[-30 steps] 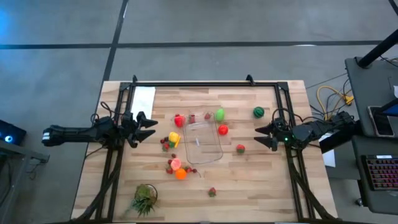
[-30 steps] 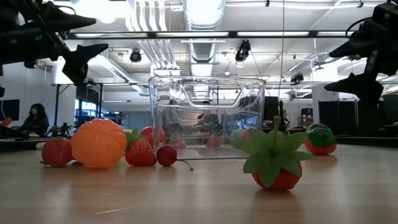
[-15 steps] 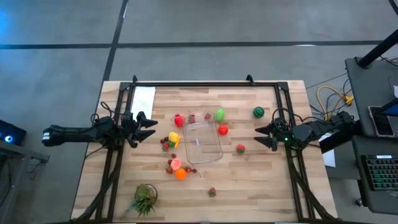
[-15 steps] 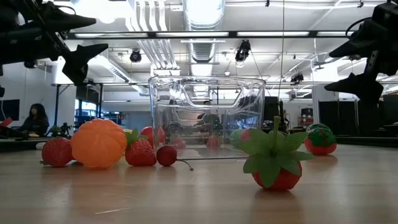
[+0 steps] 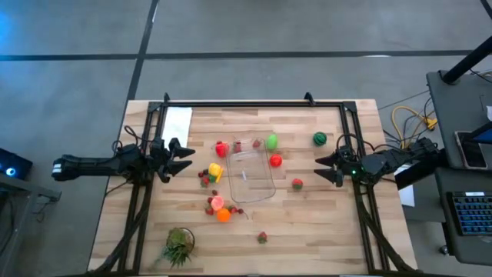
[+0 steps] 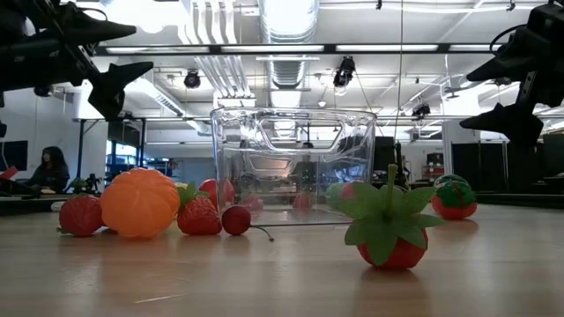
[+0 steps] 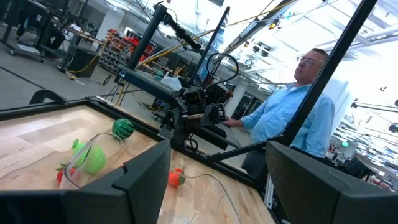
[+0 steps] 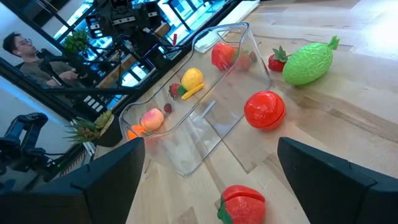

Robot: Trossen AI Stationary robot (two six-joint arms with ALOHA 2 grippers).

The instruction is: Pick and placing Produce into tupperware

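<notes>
High view: unlabelled clear tupperware [image 5: 252, 175] amid produce [image 5: 223, 215]

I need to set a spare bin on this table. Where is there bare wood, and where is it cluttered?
Bare wood lies between the strawberry and the table's near right corner, and along the far edge right of the white paper. It is crowded around the tupperware, especially its left side near the orange.

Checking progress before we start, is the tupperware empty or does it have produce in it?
Empty. The tupperware shows only bare table through its clear floor, and the produce lies outside its walls.
</notes>
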